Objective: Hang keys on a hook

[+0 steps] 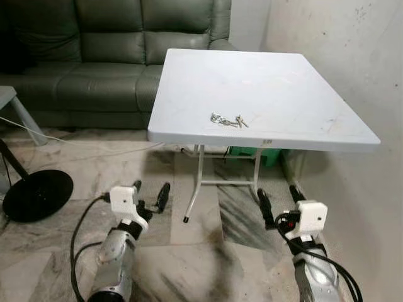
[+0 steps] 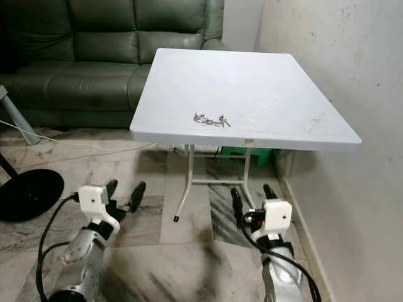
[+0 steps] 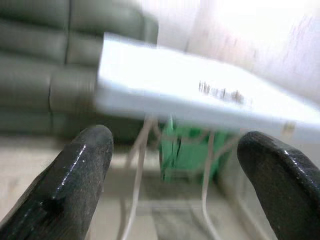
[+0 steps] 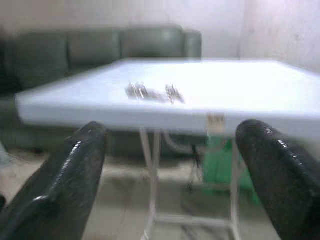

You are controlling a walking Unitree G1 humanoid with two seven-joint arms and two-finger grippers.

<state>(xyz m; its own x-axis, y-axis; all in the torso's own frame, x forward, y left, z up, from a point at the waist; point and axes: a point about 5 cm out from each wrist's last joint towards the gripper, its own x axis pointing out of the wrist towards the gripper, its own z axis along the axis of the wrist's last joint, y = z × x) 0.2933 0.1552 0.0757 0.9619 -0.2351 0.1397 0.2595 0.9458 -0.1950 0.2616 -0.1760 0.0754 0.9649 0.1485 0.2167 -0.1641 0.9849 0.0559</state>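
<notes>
A bunch of silver keys lies near the front edge of a white folding table; the keys also show blurred in the right wrist view and the keys in the left wrist view. My left gripper is held in front of the table's front left, open with nothing between its fingers. In front of the table's front right, my right gripper is open and empty too. Both grippers are at about table height and well short of the keys.
A dark green sofa stands behind the table at the left. A pale wall runs along the right. A black round base sits on the marble floor at the left, a green box under the table.
</notes>
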